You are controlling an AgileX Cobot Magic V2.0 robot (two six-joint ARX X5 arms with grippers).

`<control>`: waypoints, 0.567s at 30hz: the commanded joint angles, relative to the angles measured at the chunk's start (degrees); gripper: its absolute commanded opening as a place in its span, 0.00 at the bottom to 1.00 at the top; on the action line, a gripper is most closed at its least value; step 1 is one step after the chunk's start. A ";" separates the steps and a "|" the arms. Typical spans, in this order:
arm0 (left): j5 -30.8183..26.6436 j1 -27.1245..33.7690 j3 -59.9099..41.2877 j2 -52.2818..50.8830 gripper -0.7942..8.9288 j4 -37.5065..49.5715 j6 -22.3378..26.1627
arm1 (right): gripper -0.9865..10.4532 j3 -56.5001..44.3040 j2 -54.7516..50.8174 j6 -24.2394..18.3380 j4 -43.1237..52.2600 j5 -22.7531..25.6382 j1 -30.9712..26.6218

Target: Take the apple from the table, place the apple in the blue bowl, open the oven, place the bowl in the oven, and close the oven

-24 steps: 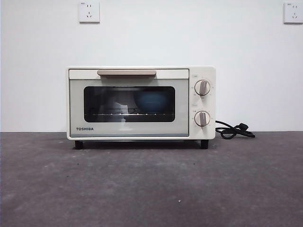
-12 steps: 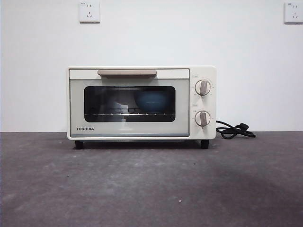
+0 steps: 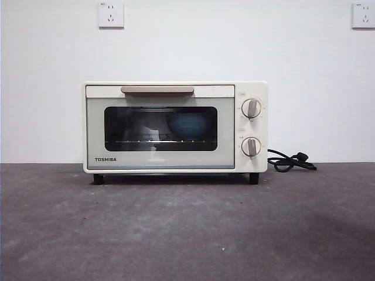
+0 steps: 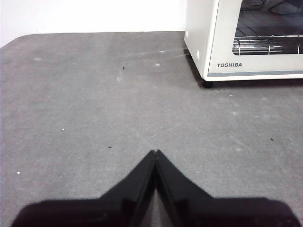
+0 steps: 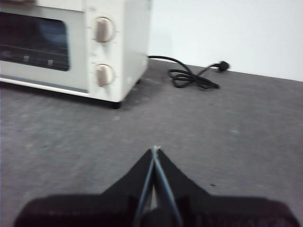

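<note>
The cream-white oven (image 3: 175, 127) stands at the back of the dark grey table (image 3: 187, 228) with its door closed. Through the dark glass the blue bowl (image 3: 188, 125) shows on the rack inside. The apple is hidden from every view. My left gripper (image 4: 155, 152) hovers shut and empty over bare table, off the oven's (image 4: 246, 40) left front corner. Off the knob side of the oven (image 5: 75, 47), my right gripper (image 5: 155, 149) is also shut and holds nothing. Neither gripper appears in the front view.
A coiled black cord with plug (image 3: 290, 162) lies on the table right of the oven, also seen as the cord (image 5: 191, 75) in the right wrist view. Two wall sockets (image 3: 111, 14) sit high on the white wall behind.
</note>
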 commanded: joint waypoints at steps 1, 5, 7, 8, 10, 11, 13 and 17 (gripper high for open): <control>-0.04 0.15 -0.61 0.02 0.08 0.42 -0.59 | 0.09 -0.46 -0.17 0.39 0.11 -0.17 -2.25; -0.04 0.15 -0.61 0.02 0.08 0.42 -0.59 | 0.09 -0.46 -0.17 1.16 -1.86 0.44 -3.72; -0.04 0.15 -0.61 0.02 0.08 0.42 -0.59 | 0.09 -0.46 -0.17 1.36 -3.26 0.68 -4.04; -0.04 0.15 -0.61 0.02 0.08 0.42 -0.59 | 0.09 -0.46 -0.17 1.36 -3.61 0.72 -4.11; -0.04 0.15 -0.61 0.02 0.08 0.42 -0.59 | 0.09 -0.46 -0.17 1.42 -3.58 0.70 -4.20; -0.04 0.15 -0.61 0.02 0.08 0.42 -0.59 | 0.09 -0.46 -0.17 1.81 -3.58 0.66 -4.35; -0.04 0.15 -0.61 0.02 0.08 0.42 -0.59 | 0.09 -0.46 -0.17 3.06 -3.61 1.16 -4.63; -0.04 0.15 -0.61 0.02 0.08 0.42 -0.59 | 0.09 -0.46 -0.17 5.27 -3.63 2.05 -5.38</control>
